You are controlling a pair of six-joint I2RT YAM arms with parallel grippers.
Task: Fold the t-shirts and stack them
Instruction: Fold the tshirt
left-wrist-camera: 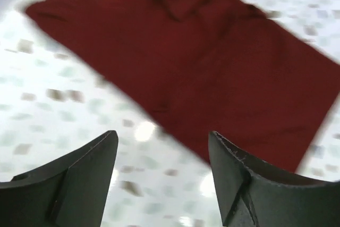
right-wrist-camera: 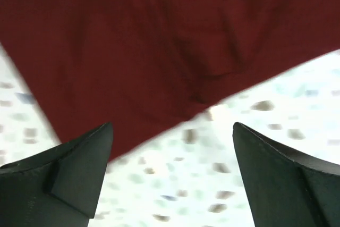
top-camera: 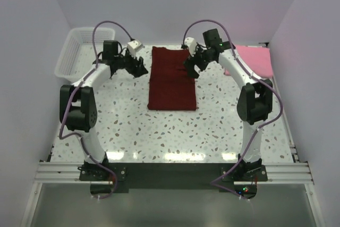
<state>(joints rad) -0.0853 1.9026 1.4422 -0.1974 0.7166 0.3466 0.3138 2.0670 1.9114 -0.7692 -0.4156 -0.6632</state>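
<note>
the red shirt (top-camera: 171,81) lies flat between the left tool (top-camera: 137,67) and right tool (top-camera: 192,68), both wide open and empty. folding looks half done; next each should pinch the shirt's near edge.

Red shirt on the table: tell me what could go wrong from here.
1. The red shirt lies in layers, with a flap edge showing in the right wrist view; the open right gripper might pinch only the top layer.
2. The open left gripper hovers beside the cloth edge; uneven grips could skew the fold.
3. The pink garment lies beside the right arm, which could drag it.
</note>
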